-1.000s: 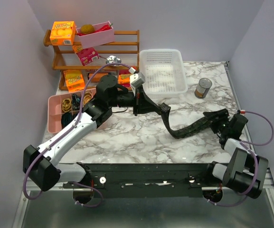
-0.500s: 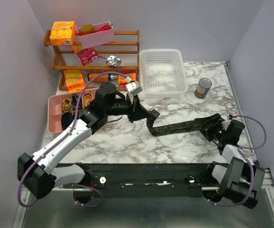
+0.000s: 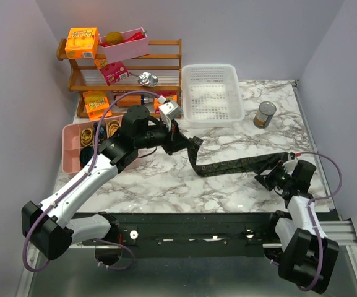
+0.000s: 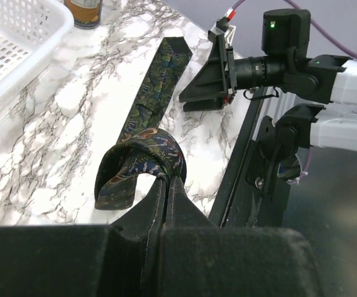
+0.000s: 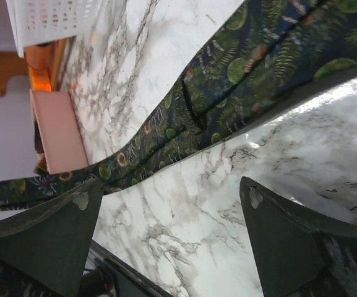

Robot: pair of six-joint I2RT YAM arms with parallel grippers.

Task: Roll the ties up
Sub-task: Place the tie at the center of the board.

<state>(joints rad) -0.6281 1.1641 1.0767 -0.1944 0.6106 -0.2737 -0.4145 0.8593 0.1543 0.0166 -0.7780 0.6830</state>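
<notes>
Change: tie [image 3: 240, 164] now stretched flat on marble table [image 3: 166, 179], released by right gripper [image 3: 270, 178].
Left gripper [image 4: 167, 184]: clamped on tie's curled end.
Right gripper: wide apart, empty.

My left jaws pinch one end of the tie [image 3: 234, 166], lifted near the centre of the bench [image 3: 166, 179]. The rest trails flat toward three o'clock. My right jaws stand spread just beside its far end, seemingly not touching. A can [image 3: 265, 114] stands at two o'clock.
</notes>
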